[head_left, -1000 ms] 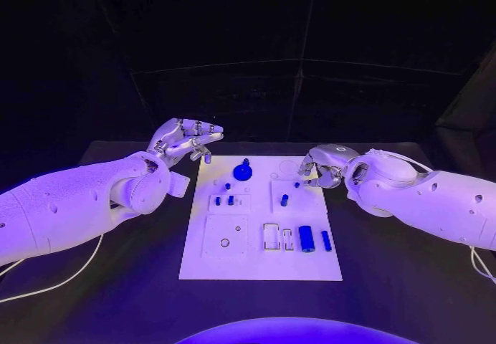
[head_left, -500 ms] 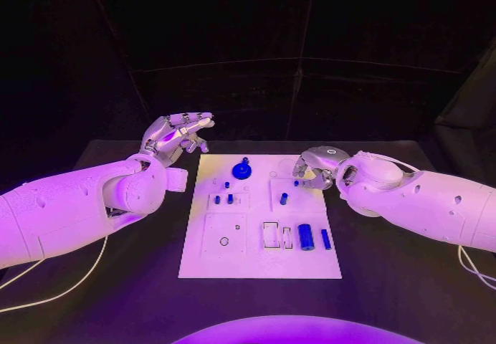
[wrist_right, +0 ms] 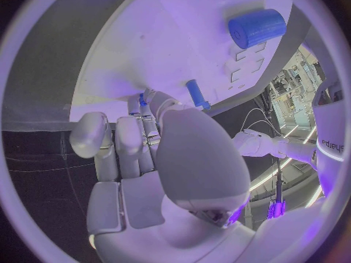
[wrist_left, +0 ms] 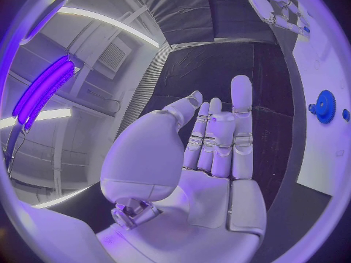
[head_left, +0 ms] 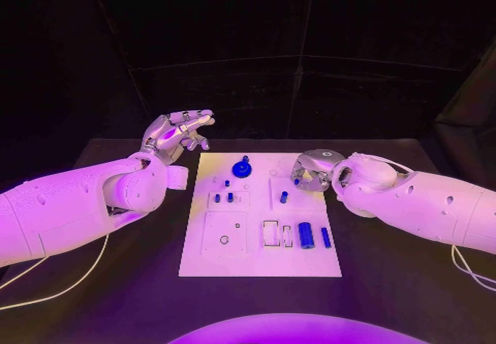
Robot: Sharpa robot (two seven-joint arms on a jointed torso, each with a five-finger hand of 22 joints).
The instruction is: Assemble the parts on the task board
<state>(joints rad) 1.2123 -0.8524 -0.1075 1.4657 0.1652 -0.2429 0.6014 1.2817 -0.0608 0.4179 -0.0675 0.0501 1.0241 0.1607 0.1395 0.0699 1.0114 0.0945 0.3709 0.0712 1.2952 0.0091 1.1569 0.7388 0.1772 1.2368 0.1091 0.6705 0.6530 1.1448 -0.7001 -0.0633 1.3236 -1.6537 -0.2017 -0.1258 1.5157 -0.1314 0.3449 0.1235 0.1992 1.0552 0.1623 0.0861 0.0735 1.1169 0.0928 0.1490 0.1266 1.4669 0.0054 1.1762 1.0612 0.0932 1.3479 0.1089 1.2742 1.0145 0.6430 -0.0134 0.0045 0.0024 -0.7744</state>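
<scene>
Pegs and pins of hard blue plastic are what I am working with, scattered over the flat white task board [head_left: 259,265] in the middle of the black table [head_left: 413,287]. The small blue pin [head_left: 296,182] near the board's far right side sits right at my right hand [head_left: 315,169], whose fingers [wrist_right: 150,108] are curled down around it; from the right wrist view a blue tip shows at the fingertips, so I judge I am about to pinch it, though the pin is mostly hidden. It looks light, stiff and smooth, likely to slip or tip, so I would hold it by its sides near the top and keep it upright. Nearer the robot lie a thick blue cylinder [head_left: 306,233] and a slim blue rod [head_left: 325,238] beside pale slots, with two short blue pegs [head_left: 223,197] left of centre. A blue gear with a knob [head_left: 242,169] stands at the far edge. My left hand [head_left: 178,131] hovers off the board's far left corner, index finger straight and the others bent, holding nothing.
</scene>
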